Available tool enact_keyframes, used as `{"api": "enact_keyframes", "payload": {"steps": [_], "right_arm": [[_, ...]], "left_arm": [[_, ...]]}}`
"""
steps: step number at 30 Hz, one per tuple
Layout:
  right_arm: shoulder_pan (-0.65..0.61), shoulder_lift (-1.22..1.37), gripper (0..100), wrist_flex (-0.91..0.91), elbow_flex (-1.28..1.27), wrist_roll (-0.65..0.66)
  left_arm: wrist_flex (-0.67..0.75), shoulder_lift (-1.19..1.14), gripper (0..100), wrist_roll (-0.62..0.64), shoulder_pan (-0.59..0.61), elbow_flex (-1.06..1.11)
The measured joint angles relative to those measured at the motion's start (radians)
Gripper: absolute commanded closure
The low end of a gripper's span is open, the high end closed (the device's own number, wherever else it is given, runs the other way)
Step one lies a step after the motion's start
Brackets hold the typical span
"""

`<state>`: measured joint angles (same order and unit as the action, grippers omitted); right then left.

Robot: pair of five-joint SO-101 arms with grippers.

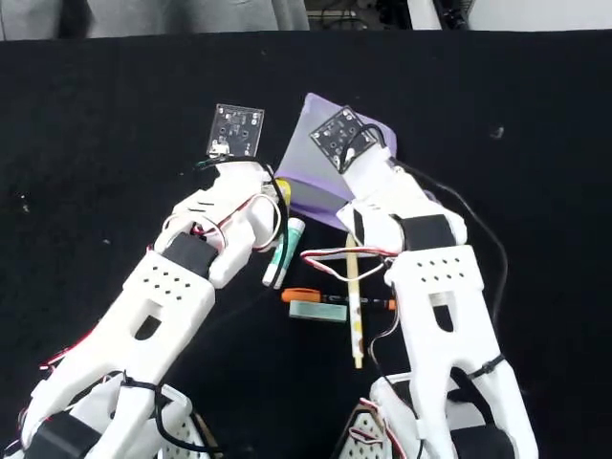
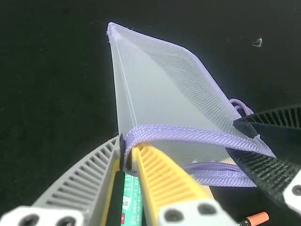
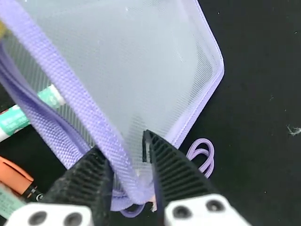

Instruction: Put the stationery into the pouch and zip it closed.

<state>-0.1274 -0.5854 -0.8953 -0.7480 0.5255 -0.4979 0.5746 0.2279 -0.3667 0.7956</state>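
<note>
Black table point(image 1: 96, 124) spreads wide around; left gripper point(image 2: 128, 146) and right gripper point(image 3: 124, 146) each pinch the rim of 1 translucent purple-trimmed pouch point(image 1: 311, 163); 4 stationery pieces point(image 1: 318, 311) lie just beside.

two robot arms point(image 1: 167, 296) point(image 1: 445, 287) at one black table point(image 1: 96, 143), with one purple mesh pouch point(image 1: 311, 158), one green-and-white tube point(image 1: 287, 247), one orange pen point(image 1: 301, 295), one long pencil point(image 1: 357, 335) and one pale green eraser point(image 1: 317, 312).

Black table point(image 1: 96, 115). Purple pouch point(image 1: 320, 153) lies at top centre. The left arm point(image 1: 182, 277) and right arm point(image 1: 440, 287) both end at the pouch's near edge, wrist cameras over it. Between the arms lie a white-green marker point(image 1: 284, 251), an orange pen point(image 1: 325, 297), a green eraser point(image 1: 317, 312) just beside the pen, and a long pale pencil point(image 1: 356, 325) crossing the pen.
</note>
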Motion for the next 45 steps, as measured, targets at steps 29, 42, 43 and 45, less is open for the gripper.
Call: {"api": "enact_keyframes", "payload": {"steps": [29, 42, 43, 45], "right_arm": [[0.002, -0.104, 98.7, -0.1, 0.0, 0.005], [-0.043, -0.106, 98.7, -0.199, 0.032, 0.035], [-0.046, -0.106, 98.7, -0.203, 0.032, 0.038], [-0.046, -0.106, 98.7, -0.203, 0.032, 0.04]], "left_arm": [[0.336, -0.006, 78, -0.074, -0.038, 0.147], [0.491, -0.212, 80, -0.206, -0.038, 0.161], [0.491, -0.222, 82, -0.222, -0.038, 0.152], [0.491, -0.244, 88, -0.25, -0.038, 0.13]]}}
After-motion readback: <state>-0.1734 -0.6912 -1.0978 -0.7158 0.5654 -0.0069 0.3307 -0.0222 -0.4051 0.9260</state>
